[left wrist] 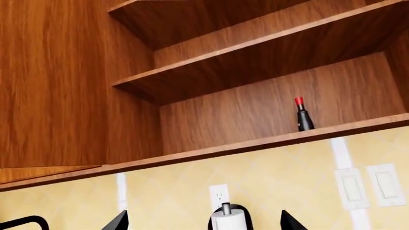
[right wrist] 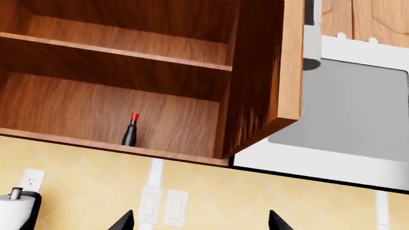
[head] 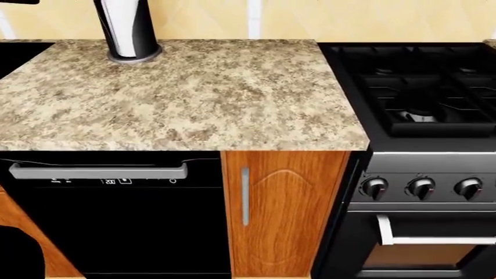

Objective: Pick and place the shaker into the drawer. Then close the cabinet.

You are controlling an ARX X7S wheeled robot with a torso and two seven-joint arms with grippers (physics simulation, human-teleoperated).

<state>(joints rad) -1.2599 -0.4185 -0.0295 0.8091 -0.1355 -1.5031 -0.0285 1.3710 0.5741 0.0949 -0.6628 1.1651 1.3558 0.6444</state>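
Note:
The shaker (left wrist: 303, 115), a small dark bottle with a red cap, stands upright on the bottom shelf of the open upper wall cabinet (left wrist: 255, 143). It also shows in the right wrist view (right wrist: 131, 131). My left gripper (left wrist: 206, 223) is open and empty, well below the cabinet, and only its two dark fingertips (left wrist: 120, 221) show. My right gripper (right wrist: 200, 223) is also open and empty below the cabinet, with its fingertips (right wrist: 124, 222) wide apart. The drawer is out of view. Neither gripper shows in the head view.
The cabinet's doors hang open at the left (left wrist: 51, 81) and the right (right wrist: 289, 57). A paper towel holder (head: 128, 29) stands at the back of the granite counter (head: 194, 99). Below are a dishwasher (head: 108, 221) and a narrow arched door (head: 283, 215). The stove (head: 422, 93) is at right under a range hood (right wrist: 345, 120).

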